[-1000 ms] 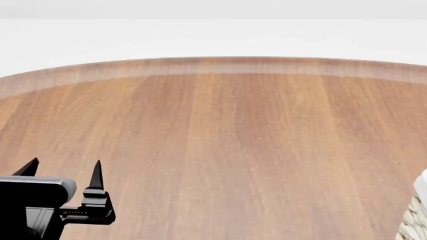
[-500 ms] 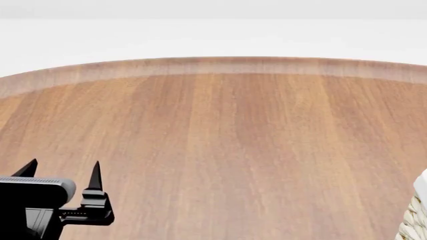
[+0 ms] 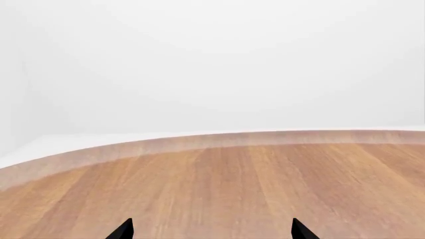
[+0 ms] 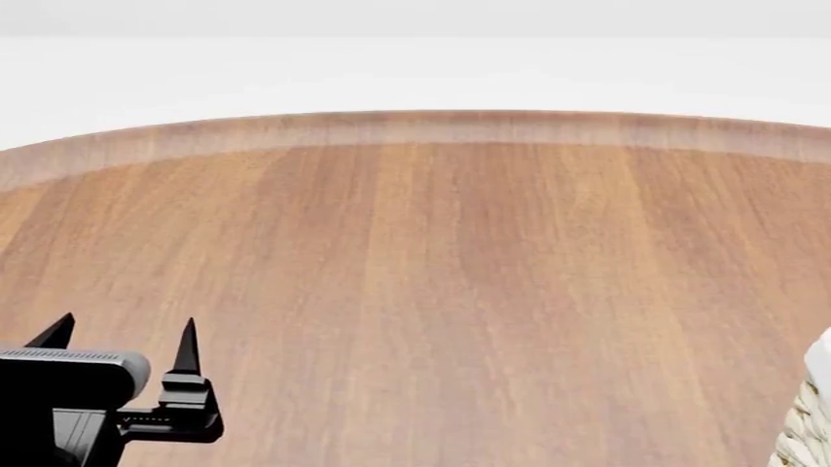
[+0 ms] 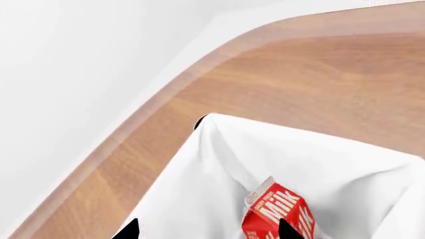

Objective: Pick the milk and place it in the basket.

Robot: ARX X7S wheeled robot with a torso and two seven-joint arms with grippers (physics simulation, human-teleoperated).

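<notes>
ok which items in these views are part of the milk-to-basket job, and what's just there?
Job items:
- milk, lying on the white lining inside the basket
- basket, only a corner showing at the head view's right edge
- right end effector, fingertips apart over the basket

Just there:
- wooden table
- left end effector, open, holding nothing

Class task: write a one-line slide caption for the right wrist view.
Milk carton lying on the basket's white cloth lining, between the open right gripper tips, wooden table beyond.
</notes>
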